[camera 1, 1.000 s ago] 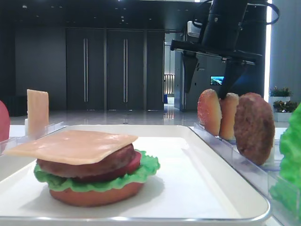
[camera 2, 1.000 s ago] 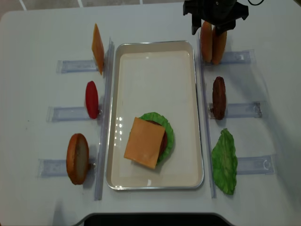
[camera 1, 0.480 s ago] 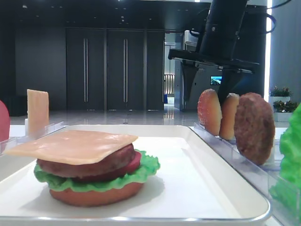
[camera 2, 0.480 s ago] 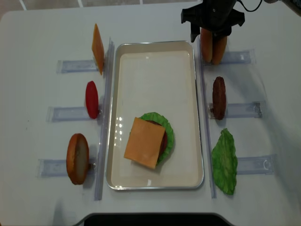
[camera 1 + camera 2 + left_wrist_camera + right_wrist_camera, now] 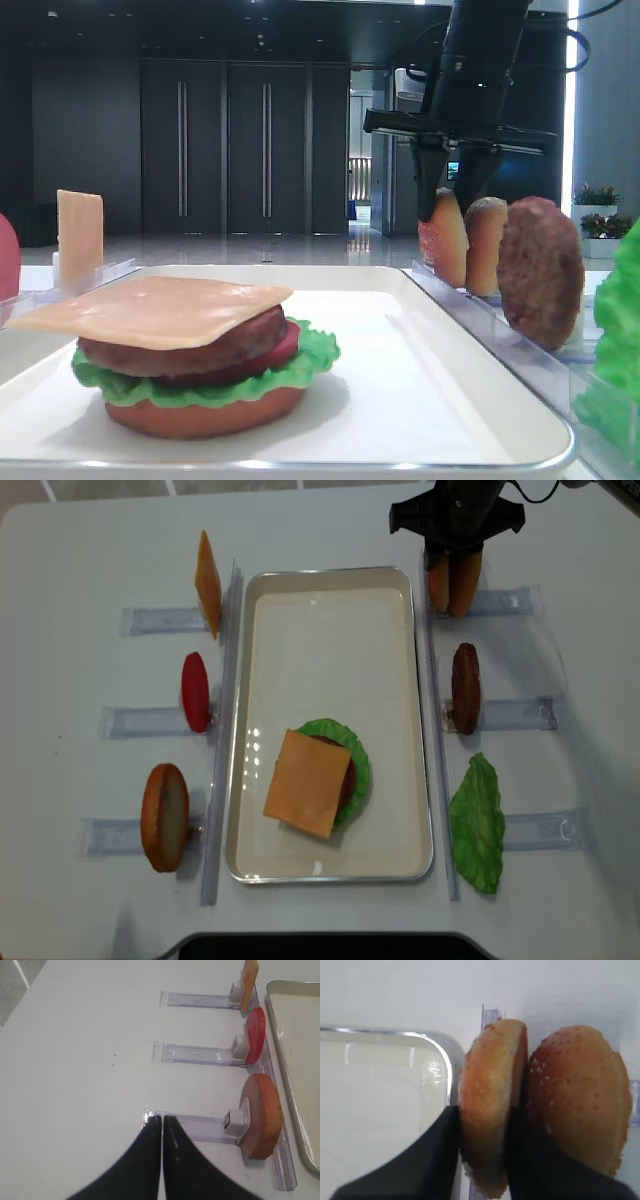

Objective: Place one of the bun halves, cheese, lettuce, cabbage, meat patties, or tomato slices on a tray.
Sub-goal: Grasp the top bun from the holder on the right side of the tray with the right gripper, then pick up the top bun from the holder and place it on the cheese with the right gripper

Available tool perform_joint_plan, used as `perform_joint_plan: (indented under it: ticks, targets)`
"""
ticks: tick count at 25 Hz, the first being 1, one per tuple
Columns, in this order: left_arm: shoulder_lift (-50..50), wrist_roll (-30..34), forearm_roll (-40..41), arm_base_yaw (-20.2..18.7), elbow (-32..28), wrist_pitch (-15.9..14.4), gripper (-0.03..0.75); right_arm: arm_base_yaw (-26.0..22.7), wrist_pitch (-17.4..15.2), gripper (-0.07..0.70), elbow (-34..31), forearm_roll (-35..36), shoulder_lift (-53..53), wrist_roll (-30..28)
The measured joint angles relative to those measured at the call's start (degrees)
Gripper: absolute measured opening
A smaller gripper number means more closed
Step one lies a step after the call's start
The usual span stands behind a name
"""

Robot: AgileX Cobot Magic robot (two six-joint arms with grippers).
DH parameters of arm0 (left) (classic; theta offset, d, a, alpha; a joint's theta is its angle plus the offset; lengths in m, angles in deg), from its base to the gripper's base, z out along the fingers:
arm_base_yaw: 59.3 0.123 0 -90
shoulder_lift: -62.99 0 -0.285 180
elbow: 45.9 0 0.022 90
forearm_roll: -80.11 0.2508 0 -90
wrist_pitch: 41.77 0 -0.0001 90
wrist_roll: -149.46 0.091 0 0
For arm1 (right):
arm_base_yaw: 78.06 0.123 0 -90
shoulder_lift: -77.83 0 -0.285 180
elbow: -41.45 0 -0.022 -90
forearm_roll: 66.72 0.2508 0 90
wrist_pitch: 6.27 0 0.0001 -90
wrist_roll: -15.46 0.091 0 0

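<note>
White worktop (image 5: 90,570) surface carries a white tray (image 5: 330,600) at centre, flanked by clear slotted racks (image 5: 165,619) on both sides. No brand, label or readable writing is visible on any item.

On the tray sits a partial stack: a flat bun base (image 5: 205,415), lettuce (image 5: 310,365), a tomato slice (image 5: 285,345), a meat patty (image 5: 180,350) and a cheese slice (image 5: 308,783) on top.

Left racks hold, upright: a second cheese slice (image 5: 207,582), a tomato slice (image 5: 195,690) and a bun half (image 5: 165,816). Right racks hold two bun halves side by side at the far end, a meat patty (image 5: 465,687) and a lettuce leaf (image 5: 478,823).

The right end effector (image 5: 482,1160) is clamped on the near bun half (image 5: 492,1105), the one next to the tray rim. One finger lies on its tray side; the other sits between it and the speckled domed bun (image 5: 577,1095), which touches it. The gripped bun stands upright in its rack.

The left end effector (image 5: 162,1135) has its fingers together, holding nothing, above bare worktop beside the end of the nearest left rack.

Compared with one second earlier, the right end effector's fingers, then spread wide above the two buns, are now lower and closed on the near bun. The tray contents are unchanged.
</note>
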Motion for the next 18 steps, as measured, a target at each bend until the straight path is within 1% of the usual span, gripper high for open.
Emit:
perform_joint_plan:
  ticks: [5,10,16,18]
  targets:
    - [0.0,0.0,0.0,0.0,0.0,0.0,-0.001,0.0,-0.1,0.2,0.0,0.1,0.0,-0.1]
    - [0.0,0.0,0.0,0.0,0.0,0.0,-0.001,0.0,-0.8,0.199,0.0,0.5,-1.5,-0.7]
    - [0.0,0.0,0.0,0.0,0.0,0.0,-0.001,0.0,-3.1,0.197,-0.1,2.1,-6.7,-1.9]
    - [0.0,0.0,0.0,0.0,0.0,0.0,-0.001,0.0,-4.6,0.195,-0.1,3.4,-8.0,-3.2]
